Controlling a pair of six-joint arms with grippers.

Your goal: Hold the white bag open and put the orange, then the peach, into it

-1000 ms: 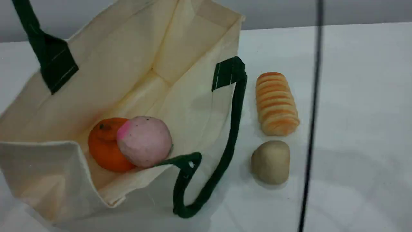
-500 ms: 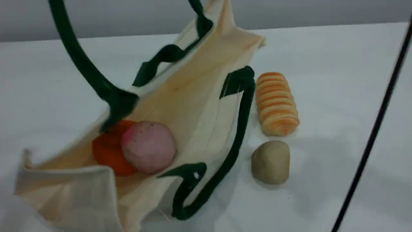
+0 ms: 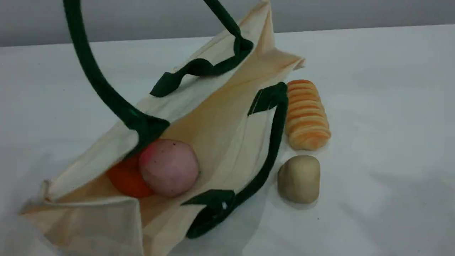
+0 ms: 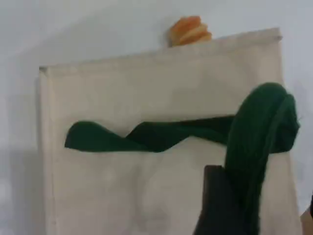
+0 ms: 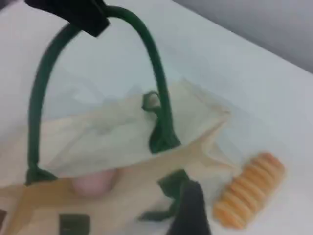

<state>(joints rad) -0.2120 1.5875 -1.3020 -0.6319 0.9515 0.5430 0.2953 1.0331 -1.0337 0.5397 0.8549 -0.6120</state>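
The white bag (image 3: 220, 121) slumps on its side on the table, its mouth narrowed to a wedge. The orange (image 3: 126, 179) lies inside it, half hidden behind the peach (image 3: 170, 167), which touches it. One dark green strap (image 3: 96, 81) rises out of the scene's top edge. In the right wrist view my left gripper (image 5: 78, 14) is clamped on that strap (image 5: 156, 63), above the bag (image 5: 112, 142). The left wrist view shows the strap (image 4: 259, 137) draped by a dark fingertip (image 4: 217, 196). Of my right gripper only one dark fingertip (image 5: 188, 210) shows, holding nothing.
An orange-and-cream striped bread roll (image 3: 306, 113) lies just right of the bag, touching the bag's second green strap (image 3: 270, 149). A beige lump (image 3: 299, 179) sits in front of the roll. The roll (image 5: 247, 196) also shows in the right wrist view.
The bag's raised far wall has sunk and folded toward the fruits, narrowing the mouth. The lifted strap came down into view. The black cable on the right has left the scene.
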